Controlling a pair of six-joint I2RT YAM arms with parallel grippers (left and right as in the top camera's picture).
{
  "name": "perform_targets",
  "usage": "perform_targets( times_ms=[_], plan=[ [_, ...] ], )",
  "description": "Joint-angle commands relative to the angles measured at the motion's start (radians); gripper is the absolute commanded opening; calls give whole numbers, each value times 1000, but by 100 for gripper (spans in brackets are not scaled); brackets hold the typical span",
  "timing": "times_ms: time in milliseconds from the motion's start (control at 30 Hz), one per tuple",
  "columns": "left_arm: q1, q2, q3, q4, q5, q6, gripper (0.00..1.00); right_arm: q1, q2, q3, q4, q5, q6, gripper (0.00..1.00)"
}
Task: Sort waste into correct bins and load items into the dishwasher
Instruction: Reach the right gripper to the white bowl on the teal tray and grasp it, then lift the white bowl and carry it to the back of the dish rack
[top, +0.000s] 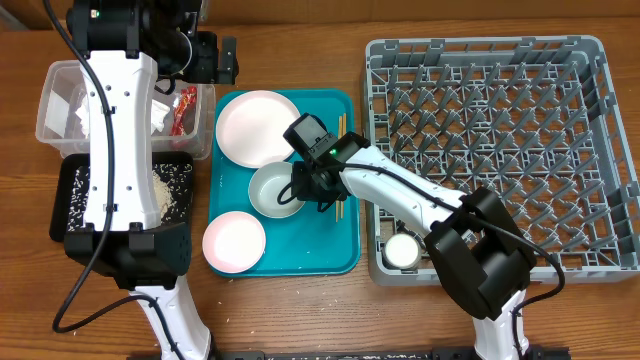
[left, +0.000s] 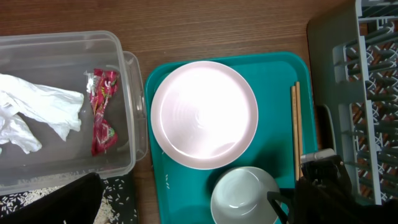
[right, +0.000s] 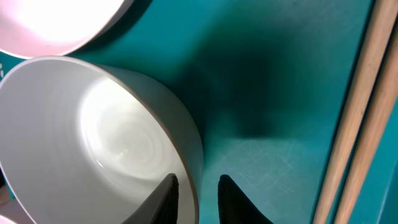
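My right gripper (right: 198, 190) straddled the right-hand rim of the white bowl (right: 93, 143), one finger inside and one outside; I could not tell whether the jaws pinched it. The bowl sat on the teal tray (right: 280, 93), with the white plate (left: 204, 114) beyond it and the chopsticks (right: 357, 124) to its right. My left gripper (top: 222, 60) hung with jaws spread and empty by the far right corner of the clear tub (left: 127, 93).

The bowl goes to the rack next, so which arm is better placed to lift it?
Right. Its fingers straddle the rim of the white bowl, with the dish rack on that side; the left arm is away by the clear tub.
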Motion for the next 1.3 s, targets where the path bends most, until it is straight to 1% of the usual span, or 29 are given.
perform_targets(
  times_ms=[0, 67, 100, 167, 300, 367, 433, 500, 600, 700, 767, 833, 933, 1100, 1200, 1267],
  plan=[
    [-3, -2, 23, 2, -9, -6, 100, 0, 13, 22, 7, -7, -3, 24],
    [-3, -2, 23, 2, -9, -6, 100, 0, 14, 22, 7, -8, -3, 22],
    [-3, -2, 23, 2, -9, -6, 100, 0, 14, 21, 8, -10, -3, 18],
    [-3, -2, 23, 2, -9, -6, 100, 0, 14, 22, 9, -11, -3, 4],
    [-3, -2, 23, 2, -9, -6, 100, 0, 13, 27, 5, -24, -3, 4],
    [-3, -2, 23, 2, -9, -6, 100, -7, 9, 49, -24, -28, -7, 4],
    [-3, -2, 23, 2, -9, -6, 100, -17, -5, 92, -83, -5, -29, 4],
    [-3, -2, 23, 2, -9, -6, 100, -33, -31, 150, -159, 60, -35, 4],
    [-3, -2, 23, 2, -9, -6, 100, -64, -82, 256, -260, 133, -105, 4],
    [-3, -2, 23, 2, -9, -6, 100, -93, -134, 369, -352, 270, -121, 4],
    [-3, -2, 23, 2, -9, -6, 100, -111, -164, 436, -400, 422, -120, 4],
    [-3, -2, 23, 2, -9, -6, 100, -133, -185, 468, -412, 601, -120, 4],
    [-3, -2, 23, 2, -9, -6, 100, -172, -192, 467, -408, 853, -120, 4],
    [-3, -2, 23, 2, -9, -6, 100, -237, -148, 445, -348, 1017, -144, 4],
    [-3, -2, 23, 2, -9, -6, 100, -257, -97, 445, -306, 1135, -203, 4],
    [-3, -2, 23, 2, -9, -6, 100, -258, -53, 445, -254, 1260, -307, 4]
  ],
)
